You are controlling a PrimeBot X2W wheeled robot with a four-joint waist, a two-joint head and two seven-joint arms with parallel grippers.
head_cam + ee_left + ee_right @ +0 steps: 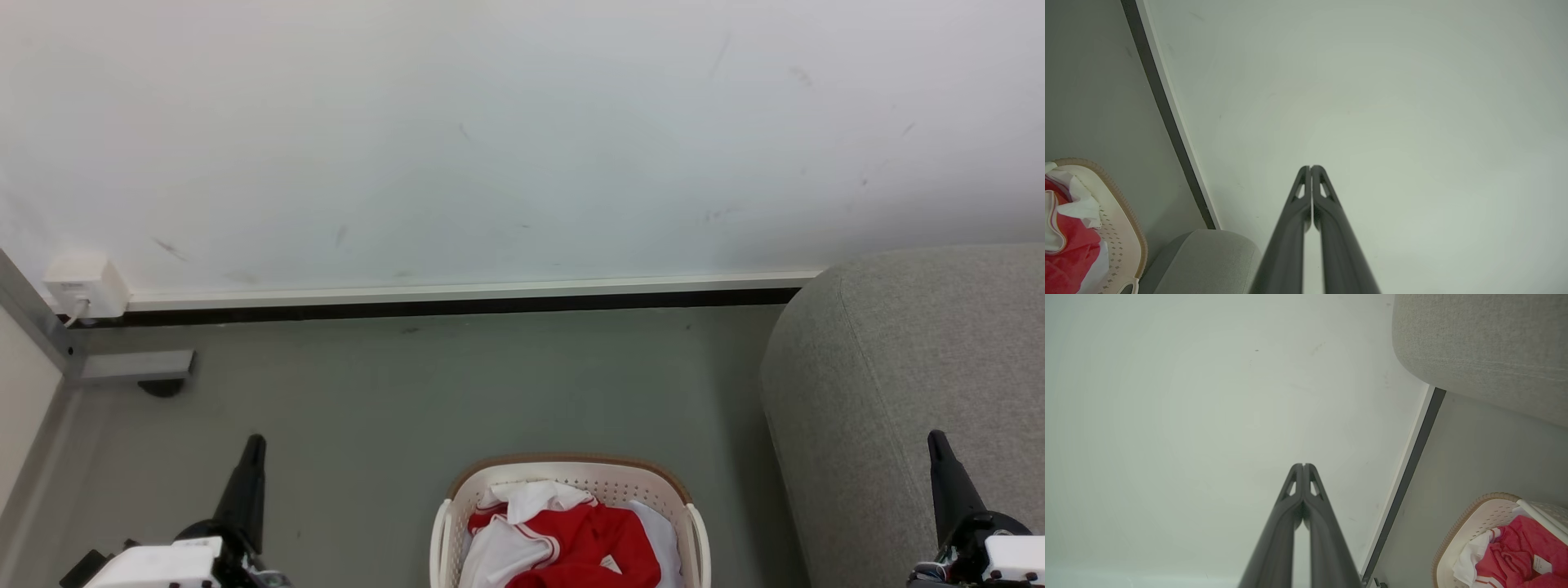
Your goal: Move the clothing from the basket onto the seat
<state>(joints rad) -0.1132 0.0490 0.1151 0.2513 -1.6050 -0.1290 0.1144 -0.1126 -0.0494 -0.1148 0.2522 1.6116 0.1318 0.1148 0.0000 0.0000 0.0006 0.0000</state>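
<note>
The cream basket [571,474] with a brown rim stands on the grey floor at the bottom centre of the head view, holding crumpled red and white clothing [571,535]. The grey seat [914,384] rises just to its right. My left gripper [255,445] is shut and empty, raised over the floor left of the basket. My right gripper [935,441] is shut and empty in front of the seat. In the left wrist view my left gripper [1310,168] points at the wall, with the basket [1122,228] and clothing [1069,245] at lower left. The right wrist view shows my right gripper [1303,465], the basket [1470,522], the clothing [1515,547] and the seat [1486,347].
A white wall with a dark baseboard [457,309] runs behind the basket. A white socket box [86,286] sits at the far left above a grey metal frame foot [135,367]. Bare grey floor [457,392] lies between wall and basket.
</note>
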